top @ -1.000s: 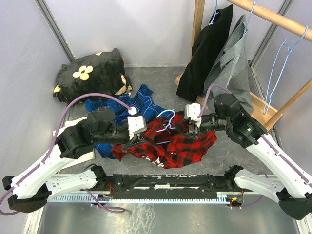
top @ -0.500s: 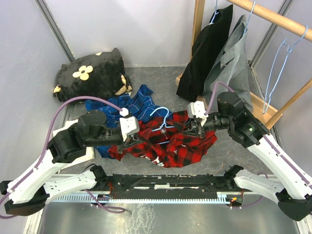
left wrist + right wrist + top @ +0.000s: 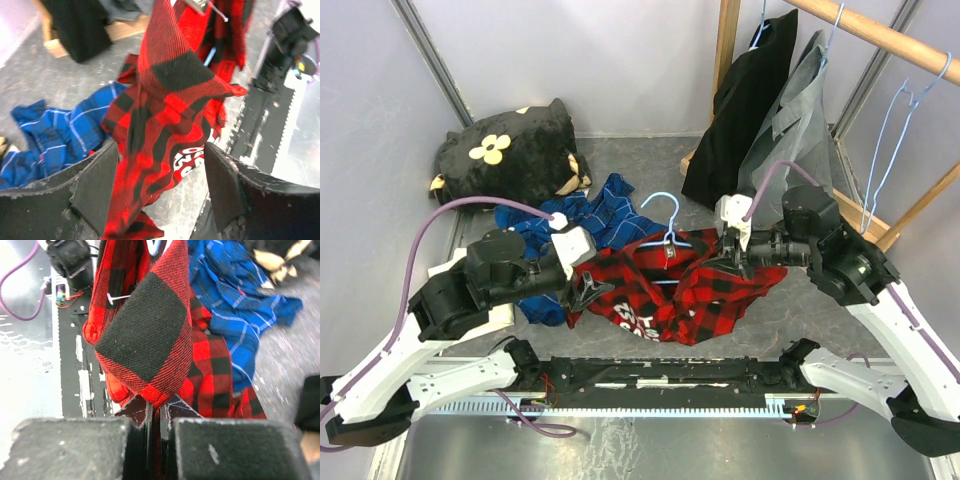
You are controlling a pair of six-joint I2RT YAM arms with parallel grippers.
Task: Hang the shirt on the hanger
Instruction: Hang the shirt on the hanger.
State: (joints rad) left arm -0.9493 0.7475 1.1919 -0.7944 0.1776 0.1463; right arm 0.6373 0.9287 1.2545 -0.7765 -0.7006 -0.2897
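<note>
The red-and-black plaid shirt [image 3: 670,290] hangs bunched over the middle of the table, white lettering near its lower edge. The light-blue hanger [image 3: 673,215] sticks up out of its top, hook upward. My right gripper [image 3: 726,262] is shut on a fold at the shirt's right side; the right wrist view shows the shirt [image 3: 145,330] pinched between the closed jaws of the right gripper [image 3: 156,417]. My left gripper [image 3: 588,290] is open at the shirt's left edge. In the left wrist view the shirt [image 3: 165,100] drapes loosely down through the left gripper [image 3: 161,185], closer to the left finger.
A blue plaid shirt [image 3: 582,215] lies crumpled behind the left gripper. A black flowered cushion [image 3: 510,150] sits at the back left. A wooden rack [image 3: 880,35] at the right holds a black garment [image 3: 740,110], a grey one [image 3: 795,130] and a spare hanger [image 3: 890,130].
My left gripper has opened and let go of the shirt. My right gripper stayed shut on the shirt and drew it slightly to the right, and the hanger shifted with it.
</note>
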